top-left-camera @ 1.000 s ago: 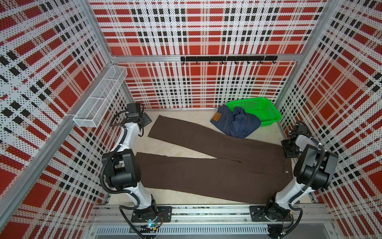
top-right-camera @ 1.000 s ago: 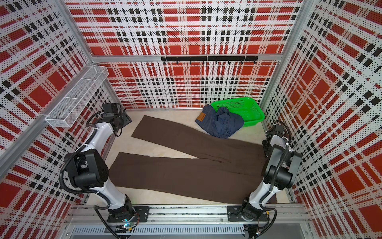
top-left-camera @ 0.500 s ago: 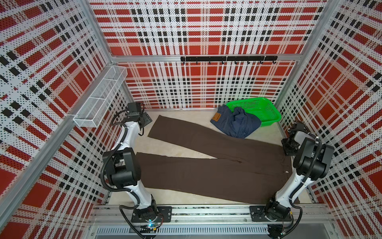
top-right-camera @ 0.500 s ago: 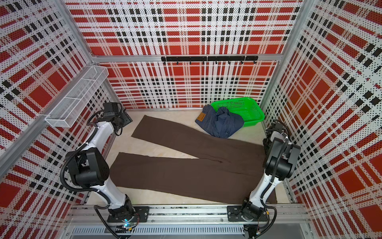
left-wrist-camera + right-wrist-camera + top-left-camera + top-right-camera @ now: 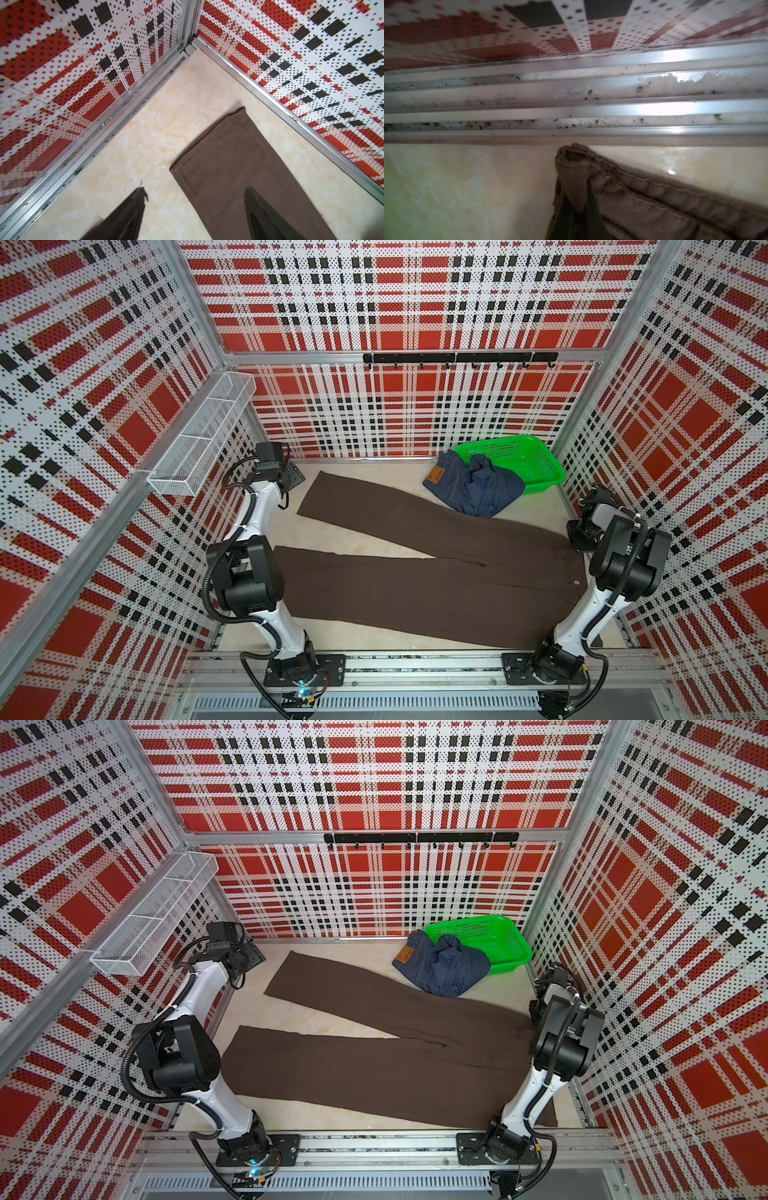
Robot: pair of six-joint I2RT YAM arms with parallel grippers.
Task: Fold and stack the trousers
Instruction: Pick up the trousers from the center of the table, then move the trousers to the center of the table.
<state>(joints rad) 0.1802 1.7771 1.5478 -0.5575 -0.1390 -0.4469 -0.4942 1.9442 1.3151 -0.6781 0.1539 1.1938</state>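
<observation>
The dark brown trousers (image 5: 415,585) (image 5: 374,1073) lie flat on the floor, their two legs spread toward the left and the waistband at the right. My right gripper (image 5: 582,531) (image 5: 536,1006) sits low at the far corner of that waistband. In the right wrist view it (image 5: 577,207) is shut on the bunched waistband corner (image 5: 643,203). My left gripper (image 5: 293,481) (image 5: 249,957) hovers open by the far leg's hem; in the left wrist view it (image 5: 195,189) straddles the hem edge (image 5: 239,166). The blue denim trousers (image 5: 478,489) (image 5: 449,969) lie crumpled at the back.
A green basket (image 5: 511,441) (image 5: 469,921) stands in the back right corner, with the denim pile against its front. A white wire basket (image 5: 199,435) hangs on the left wall and a black hook rail (image 5: 457,358) on the back wall. Both grippers work close to the side walls.
My right gripper has closed on the brown trousers' waistband corner and its arm has settled slightly lower. The left arm has barely moved.
</observation>
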